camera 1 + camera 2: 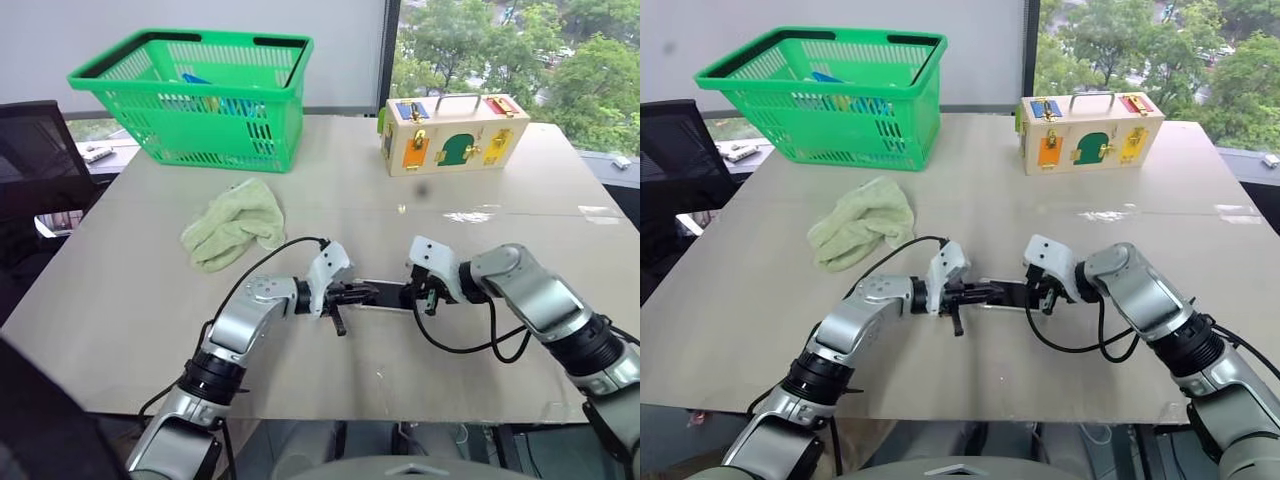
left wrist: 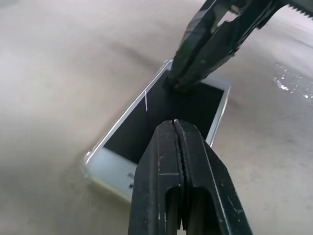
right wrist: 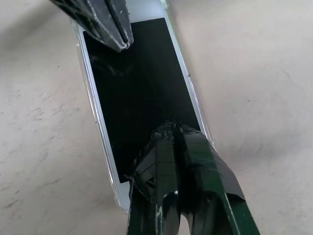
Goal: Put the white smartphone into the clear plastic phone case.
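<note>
Closed pincers (image 2: 177,128) (both) on white smartphone (image 2: 161,105)

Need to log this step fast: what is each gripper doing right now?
Left gripper: shut, tips over the white smartphone with black screen, holding nothing.
Right gripper: shut, tips over the same screen, holding nothing.

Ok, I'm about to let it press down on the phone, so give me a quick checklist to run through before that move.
1. White smartphone lies flat on the table, screen up: ok.
2. Clear plastic phone case rims the phone's long edges: ok; fully seated at every corner: cannot tell.
3. Left gripper shut, tip over the screen: ok.
4. Right gripper shut, tip over the opposite end of the screen: ok.
5. Tips actually touching the glass: cannot tell.
6. Green cloth lies well apart from the phone: ok.
</note>
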{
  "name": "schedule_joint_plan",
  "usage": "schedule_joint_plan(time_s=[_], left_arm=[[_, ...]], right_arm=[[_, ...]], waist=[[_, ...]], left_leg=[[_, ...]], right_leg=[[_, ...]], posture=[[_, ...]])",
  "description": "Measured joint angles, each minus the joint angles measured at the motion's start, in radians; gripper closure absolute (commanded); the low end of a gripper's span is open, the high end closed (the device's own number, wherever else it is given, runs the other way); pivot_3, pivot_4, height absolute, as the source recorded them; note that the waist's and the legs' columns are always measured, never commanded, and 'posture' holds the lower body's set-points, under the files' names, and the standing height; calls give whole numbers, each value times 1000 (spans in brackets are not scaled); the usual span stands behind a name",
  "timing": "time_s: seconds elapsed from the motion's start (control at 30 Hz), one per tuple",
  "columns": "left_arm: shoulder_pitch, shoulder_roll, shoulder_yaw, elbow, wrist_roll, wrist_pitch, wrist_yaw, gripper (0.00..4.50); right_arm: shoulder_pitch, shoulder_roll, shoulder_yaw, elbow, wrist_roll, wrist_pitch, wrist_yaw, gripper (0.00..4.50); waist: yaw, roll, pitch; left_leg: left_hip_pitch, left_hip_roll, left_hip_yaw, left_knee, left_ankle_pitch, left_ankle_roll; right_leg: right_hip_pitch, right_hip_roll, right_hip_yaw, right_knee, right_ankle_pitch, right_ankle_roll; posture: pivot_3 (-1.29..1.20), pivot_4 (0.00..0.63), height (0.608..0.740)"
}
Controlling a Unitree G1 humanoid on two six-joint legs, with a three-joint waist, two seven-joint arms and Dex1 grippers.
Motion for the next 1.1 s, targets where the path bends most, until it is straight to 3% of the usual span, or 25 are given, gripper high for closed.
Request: schedule_joint_plan(time_s=[0.07,0.17,0.37,0.43,0.73,1.1], left_arm=[[3,1,1,0,1,0,1,4500],[-6,-5,1,-1,-1,-13,-3,4500],[-17,-6,1,0,-2,-33,-15,4500],[-22,-6,1,1,-1,-41,-21,4500],[-24,-4,0,4,-1,-55,-38,4500],[6,30,-1,-10,-29,-70,-135,4500]], right_arm=[[64,26,-67,-30,43,-25,-10,4479],[120,46,-137,-72,99,-39,-20,4479],[151,25,-196,-117,167,-18,-19,4479],[157,-33,-207,-150,184,3,-15,4479],[155,-187,-187,-199,204,23,19,4479],[121,-222,-119,-172,195,28,26,4479]], waist=[[-2,2,5],[-5,17,19],[-3,19,23],[1,18,31],[-2,15,37],[-5,14,43]], left_leg=[[-2,0,0,0,-2,1],[-8,-2,1,0,-2,2],[-21,-2,0,1,1,0],[-21,-3,0,2,-2,4],[-21,-3,0,5,-4,2],[-21,-2,0,6,-4,3]], right_leg=[[-1,0,0,-3,0,0],[-8,0,0,-5,1,2],[-20,0,-1,-2,6,0],[-20,-1,-1,-3,5,1],[-19,-1,-3,-4,3,5],[-18,0,-3,-3,5,2]], posture=[[0,150,740],[0,150,740],[0,150,740],[0,150,740],[0,150,740],[0,150,740]])
